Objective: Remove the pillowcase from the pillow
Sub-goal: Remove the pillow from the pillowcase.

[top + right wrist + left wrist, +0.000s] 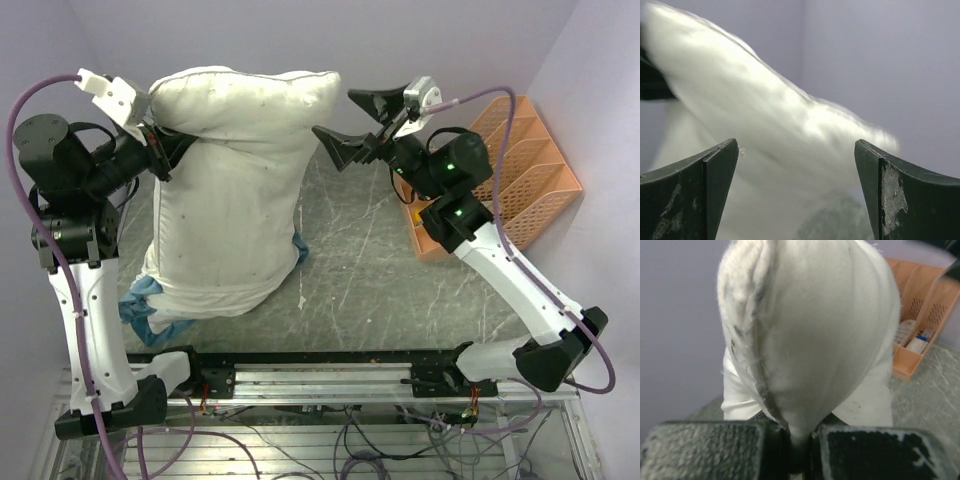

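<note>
The pillow [235,180] stood on its end on the tabletop [400,290], toward the left side. It was big, puffy and white, with a few small dark specks. Its top was up near the back wall [400,40].

The left arm [90,310] reached up to the pillow's top left corner. The left jaws were squeezed tight on that corner. In the left wrist view, the pillow [810,340] filled most of the picture. A pinch of its white cloth and seam was pressed between the two dark jaws at the bottom.

The right arm [500,265] reached in from the right side. The right jaws were spread wide apart and held nothing. They hung in the air just beside the pillow's top right corner and did not touch it. In the right wrist view, the pillow [765,140] looked blurry and white past the two jaws.

The pillowcase [150,305] was bunched up low on the tabletop, at the foot of the pillow. Blue cloth poked out at the bottom left. A little more blue showed at the lower right side. Most of the pillow was bare and white.

An orange rack [530,170] stood on the right side of the tabletop, behind the right arm. The left wrist view showed it [920,315] too, with some small things inside it.
</note>
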Motion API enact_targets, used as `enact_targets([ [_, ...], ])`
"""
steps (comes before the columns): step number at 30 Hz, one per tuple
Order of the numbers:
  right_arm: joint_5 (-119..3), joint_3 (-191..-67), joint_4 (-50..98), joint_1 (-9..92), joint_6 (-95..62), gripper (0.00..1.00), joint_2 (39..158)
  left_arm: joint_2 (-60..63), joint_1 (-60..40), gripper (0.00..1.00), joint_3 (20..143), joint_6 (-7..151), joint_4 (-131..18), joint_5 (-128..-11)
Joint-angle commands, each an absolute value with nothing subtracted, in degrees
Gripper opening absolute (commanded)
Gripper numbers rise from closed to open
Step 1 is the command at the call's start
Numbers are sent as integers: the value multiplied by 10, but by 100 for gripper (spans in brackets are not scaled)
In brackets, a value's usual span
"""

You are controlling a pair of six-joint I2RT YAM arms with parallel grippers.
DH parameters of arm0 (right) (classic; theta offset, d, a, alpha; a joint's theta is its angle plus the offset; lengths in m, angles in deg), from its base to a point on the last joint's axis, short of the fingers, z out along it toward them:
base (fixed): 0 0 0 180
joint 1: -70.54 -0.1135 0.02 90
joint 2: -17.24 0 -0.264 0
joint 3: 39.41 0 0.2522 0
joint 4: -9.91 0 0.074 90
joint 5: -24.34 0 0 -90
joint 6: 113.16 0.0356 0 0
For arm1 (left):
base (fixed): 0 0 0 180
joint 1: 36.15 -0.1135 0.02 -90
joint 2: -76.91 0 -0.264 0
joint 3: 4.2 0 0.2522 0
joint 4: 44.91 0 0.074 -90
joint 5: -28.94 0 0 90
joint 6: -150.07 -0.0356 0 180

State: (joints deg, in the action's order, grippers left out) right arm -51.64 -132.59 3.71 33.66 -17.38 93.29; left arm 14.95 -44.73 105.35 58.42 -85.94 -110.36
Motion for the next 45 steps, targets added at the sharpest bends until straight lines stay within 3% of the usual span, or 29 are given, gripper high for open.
enact_targets([
  [1,-423,-1441,141,299,-283,100,980,147,-449,7,1066,546,-898,-1184],
  [12,-216,-1683,279,294,-353,100,1127,153,-426,7,1051,454,-1027,-1237],
  [23,-10,-1704,392,292,-387,100,1180,146,-409,7,1054,391,-1055,-1180],
  [32,14,-1690,429,277,-383,100,1180,150,-401,7,1050,401,-1030,-1154],
  [37,-192,-1706,484,219,-445,100,1206,149,-398,7,1065,446,-997,-1158],
  [39,-306,-1729,483,208,-439,90,1236,145,-397,7,1085,481,-986,-1168],
  [40,-371,-1748,478,207,-427,74,1255,143,-397,7,1096,496,-981,-1172],
  [41,-435,-1763,468,210,-415,52,1273,142,-397,7,1108,508,-977,-1175],
  [42,-496,-1770,449,222,-397,31,1283,141,-397,14,1119,518,-972,-1175],
  [43,-546,-1761,412,238,-377,10,1278,140,-397,32,1132,523,-972,-1174],
  [44,-563,-1737,342,258,-346,0,1260,141,-397,57,1144,520,-980,-1173],
  [45,-554,-1700,302,287,-310,0,1237,140,-397,75,1155,512,-991,-1170],
])
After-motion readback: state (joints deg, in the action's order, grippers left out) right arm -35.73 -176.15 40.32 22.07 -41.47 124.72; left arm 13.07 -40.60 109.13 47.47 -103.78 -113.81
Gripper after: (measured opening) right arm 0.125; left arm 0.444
